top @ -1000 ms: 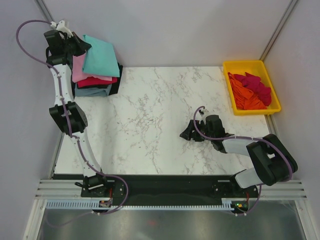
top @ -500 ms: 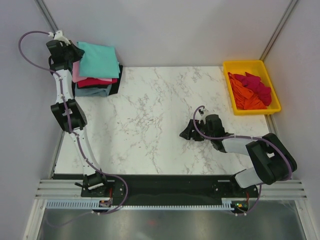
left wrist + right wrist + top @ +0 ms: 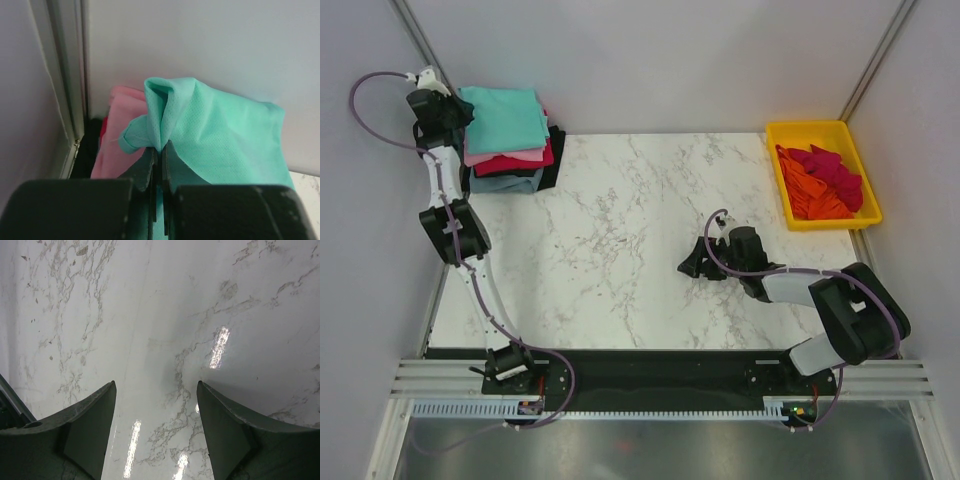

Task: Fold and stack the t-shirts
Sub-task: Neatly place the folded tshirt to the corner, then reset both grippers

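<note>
- At the far left corner of the bench, against the back wall, the teal-green t-shirt tops a pile of folded t-shirts.
- Below it, from the top down, lie a pink t-shirt, a crimson t-shirt and a grey-blue t-shirt. A black t-shirt pokes out on the pile's right side.
- Left jaws are pressed together on the teal-green t-shirt's left edge. The left wrist view shows that edge bunched into an upright fold just above the fingertips, with pink cloth beside it.
- Right jaws stand wide apart and hold nothing. They are low over bare marble toward the right of the bench, well apart from the pile; whether they touch the surface cannot be told.
- Yellow tray sits at the far right corner of the bench. It holds loose, crumpled shirts: an orange t-shirt on its left side and a dark red t-shirt on its right, partly overlapping the orange one.
</note>
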Motion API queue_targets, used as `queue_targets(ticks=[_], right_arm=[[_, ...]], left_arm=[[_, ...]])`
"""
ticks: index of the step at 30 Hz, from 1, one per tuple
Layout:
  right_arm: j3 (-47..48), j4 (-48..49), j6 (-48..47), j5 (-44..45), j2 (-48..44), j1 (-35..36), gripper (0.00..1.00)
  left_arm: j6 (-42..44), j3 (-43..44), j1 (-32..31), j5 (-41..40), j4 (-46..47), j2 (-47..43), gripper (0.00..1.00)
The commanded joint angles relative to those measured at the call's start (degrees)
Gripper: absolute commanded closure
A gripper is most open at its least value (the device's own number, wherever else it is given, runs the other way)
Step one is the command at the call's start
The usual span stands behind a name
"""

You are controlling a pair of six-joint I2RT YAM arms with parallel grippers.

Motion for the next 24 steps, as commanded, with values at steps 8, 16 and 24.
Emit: queue_targets(ticks=[8, 16, 24], right_arm=[[0.2, -5.0, -1.5, 1.6, 2.2, 0.0, 0.25], [-0.2, -4.8, -1.4, 1.6, 2.0, 0.0, 0.25], [-1.2, -4.0, -1.2, 1.9, 1.1, -0.1, 0.25]], left_arm=[[2.3, 1.4, 2.1, -7.2, 3.5, 1.7, 0.0], [1.1, -4.6, 2.0, -17.6, -0.3, -8.6, 0.0], [-2.6, -18.2, 0.0, -27.2, -3.9, -20.7, 0.0]])
